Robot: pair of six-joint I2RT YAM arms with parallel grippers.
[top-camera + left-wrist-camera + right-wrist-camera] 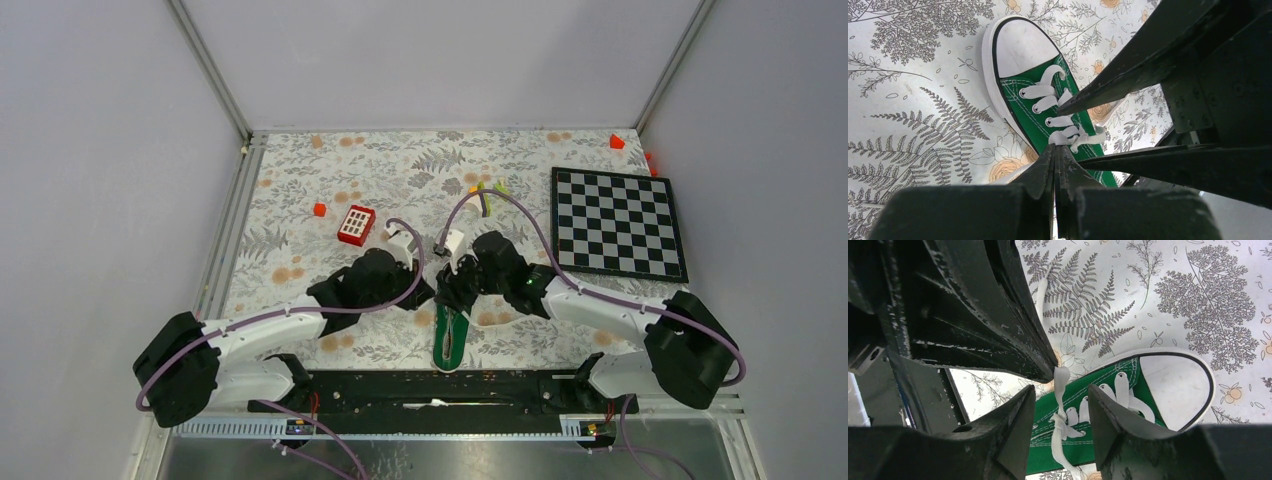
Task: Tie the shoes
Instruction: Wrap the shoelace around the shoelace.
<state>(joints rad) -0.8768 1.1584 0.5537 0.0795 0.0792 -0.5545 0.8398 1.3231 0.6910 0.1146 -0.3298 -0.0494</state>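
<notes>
A small green canvas sneaker (449, 340) with white laces lies on the floral cloth near the front edge, toe cap away from the arms' bases. It fills the left wrist view (1033, 107) and the right wrist view (1108, 390). My left gripper (425, 293) is shut on a white lace strand at the top eyelets (1055, 146). My right gripper (452, 295) is open just over the same spot (1063, 392). A lace strand (1060, 390) runs up between its two fingers to the left gripper's tips. The lace crossings lower down look loose.
A red-and-white keypad-like block (356, 225) sits behind the left gripper. A chessboard (617, 222) lies at the right. Small red blocks (319, 209) and coloured pieces (485, 187) are scattered farther back. A black rail (440, 390) runs along the near edge.
</notes>
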